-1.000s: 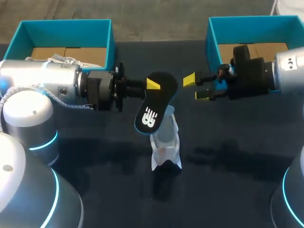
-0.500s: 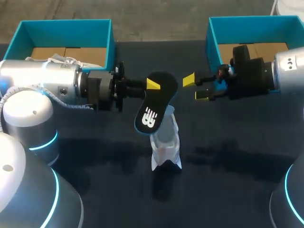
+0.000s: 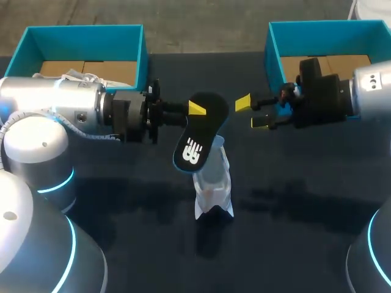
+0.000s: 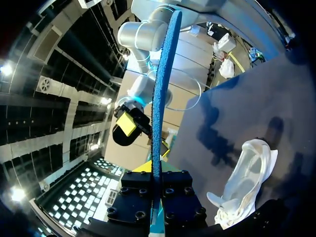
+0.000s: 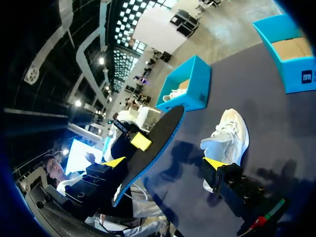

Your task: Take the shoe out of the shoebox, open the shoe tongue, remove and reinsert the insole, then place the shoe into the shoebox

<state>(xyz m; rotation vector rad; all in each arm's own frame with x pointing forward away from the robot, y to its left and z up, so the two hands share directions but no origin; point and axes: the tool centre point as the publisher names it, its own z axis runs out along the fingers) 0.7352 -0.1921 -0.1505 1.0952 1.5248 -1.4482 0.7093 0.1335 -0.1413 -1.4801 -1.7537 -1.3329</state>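
Here we go: my left end effector (image 3: pixel 197 110) is clamped on one end of the thin black foam insole with a white logo and blue underside (image 3: pixel 194 143), pinching it flat between both fingers. The free end hangs down and near, over the white soft-sided shoe (image 3: pixel 212 186). The shoe sits on the dark tabletop (image 3: pixel 305 201) around the middle, out of both boxes. My right end effector (image 3: pixel 252 113) hangs spread wide and empty just right of the insole, not touching it. One teal cardboard far-left shoebox (image 3: pixel 85 43) and one far-right shoebox (image 3: pixel 317 39) wait at the back. My read is that the insole is very light and bendy, so held at one end it will droop and wobble. A second pinch near the free end, across its flat faces, should steady it for feeding into the shoe. The shoe looks light and soft too, and it may slide or fold if pushed, so I'd brace it at the firmer heel or collar rather than the floppy upper.
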